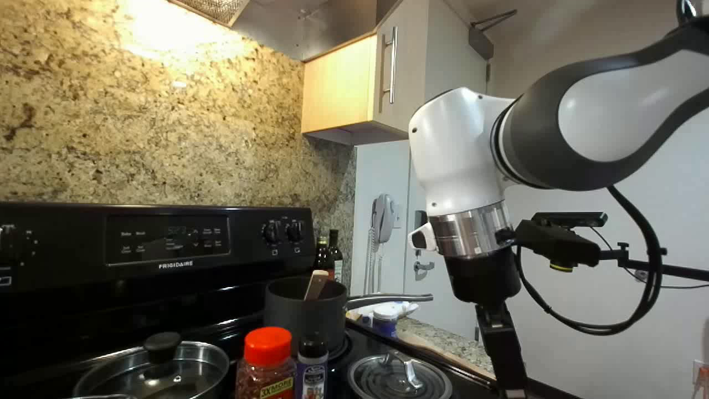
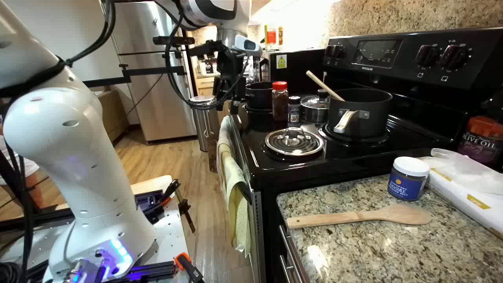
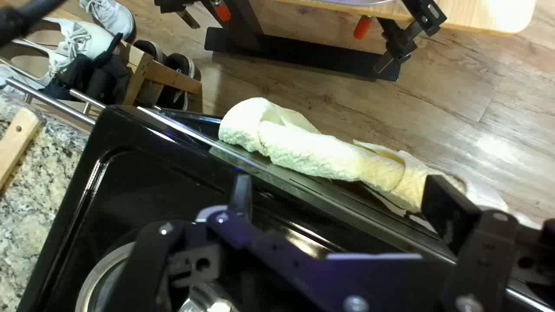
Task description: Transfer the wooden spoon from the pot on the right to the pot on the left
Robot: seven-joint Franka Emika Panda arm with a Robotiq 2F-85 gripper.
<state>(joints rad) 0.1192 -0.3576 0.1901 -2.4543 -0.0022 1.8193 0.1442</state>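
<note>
Your wooden spoon (image 2: 324, 85) stands tilted in the dark saucepan (image 2: 365, 118), the right-hand pot in an exterior view, its handle jutting up over the rim toward the left. You see only that handle: slim, straight, pale wood with a blunt tip; the lower end is hidden inside the pot. Your gripper (image 3: 345, 197) is released, its fingers (image 3: 448, 203) well apart in the wrist view, near the towel (image 3: 316, 154). Left of the saucepan, farther off, you have a black pot (image 2: 257, 96). A wooden spatula (image 2: 361, 216) lies flat on the near right counter (image 2: 353, 255), beside a blue-labelled jar (image 2: 406, 184).
</note>
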